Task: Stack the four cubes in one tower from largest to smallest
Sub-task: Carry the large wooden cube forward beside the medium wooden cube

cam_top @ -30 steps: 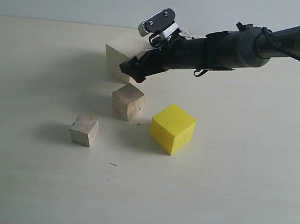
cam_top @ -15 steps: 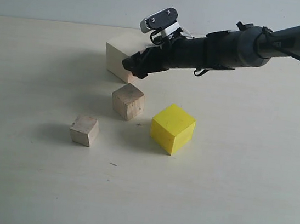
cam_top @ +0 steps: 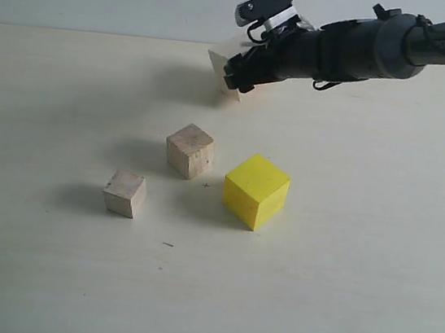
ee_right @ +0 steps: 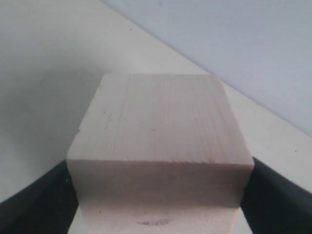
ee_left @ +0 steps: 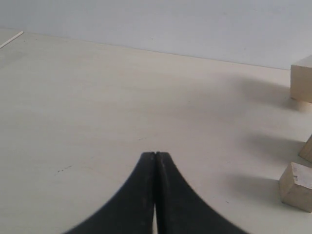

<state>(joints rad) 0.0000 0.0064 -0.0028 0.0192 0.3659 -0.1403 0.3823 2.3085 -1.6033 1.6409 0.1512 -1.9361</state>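
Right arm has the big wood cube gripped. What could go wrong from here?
The large cube sits wide between the right fingers and looks tilted in the exterior view; it may slip or land crooked. Set down near the medium cube or yellow cube, it could knock them.

Right claw [cam_top: 236, 76] aloft, jaws spread and gripping — left claw [ee_left: 155, 163] pressed closed.

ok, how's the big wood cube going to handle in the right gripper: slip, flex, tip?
The large wooden cube looks like solid wood with flat faces: probably rigid, no flex. The right gripper pinches only two smooth sides, jaws wide, so it might slip. It looks tilted in the exterior view, so it could rock when set down.
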